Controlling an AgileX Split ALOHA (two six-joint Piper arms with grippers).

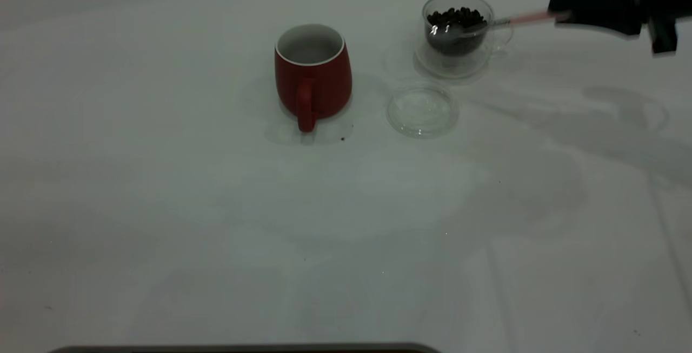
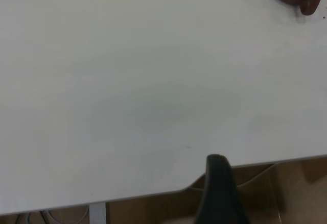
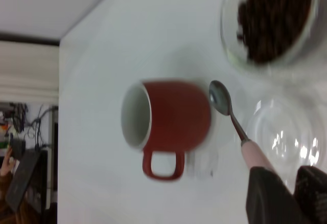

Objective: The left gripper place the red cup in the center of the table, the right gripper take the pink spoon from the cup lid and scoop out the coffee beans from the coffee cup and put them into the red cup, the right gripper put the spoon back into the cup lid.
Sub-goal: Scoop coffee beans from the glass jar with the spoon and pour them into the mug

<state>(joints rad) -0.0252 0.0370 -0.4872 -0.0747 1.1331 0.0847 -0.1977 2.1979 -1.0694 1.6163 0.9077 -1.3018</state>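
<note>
right gripper (image 1: 562,15): i have its fingers clamped on the pink spoon (image 1: 489,23) over the coffee cup (image 1: 458,31)
left gripper (image 2: 219,193): fingers, i cannot tell

Right gripper (image 1: 562,16) raised at the far right edge, just beside the coffee cup (image 1: 458,31), fingers (image 3: 271,193) clamped on the pink spoon (image 1: 489,23). Left arm parked far from that cup.

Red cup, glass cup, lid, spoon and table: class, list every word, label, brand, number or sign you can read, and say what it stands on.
None can be read: the red cup, coffee cup, cup lid, pink spoon and table show no text in any view.
</note>
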